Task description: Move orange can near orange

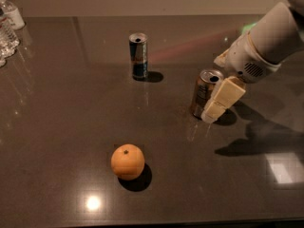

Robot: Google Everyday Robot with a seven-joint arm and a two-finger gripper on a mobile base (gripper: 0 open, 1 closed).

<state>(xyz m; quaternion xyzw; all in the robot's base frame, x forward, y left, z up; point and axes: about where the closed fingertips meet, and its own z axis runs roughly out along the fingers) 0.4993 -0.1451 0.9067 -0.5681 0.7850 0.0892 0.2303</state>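
Note:
The orange can [201,93], copper-bodied with a silver top, stands upright on the dark table [71,127] at the right of centre. The orange [127,161] lies on the table nearer the front, to the left of the can and well apart from it. My gripper [214,90] comes in from the upper right on a white arm [266,44]. It is open, with the can between its jaws: the near cream finger [222,99] crosses the can's right front side, and the far finger's tip shows above the can.
A slimmer blue-and-silver can [138,56] stands upright at the back centre. Clear water bottles [7,27] stand at the far left edge. Bright light reflections lie on the table at the front left and right.

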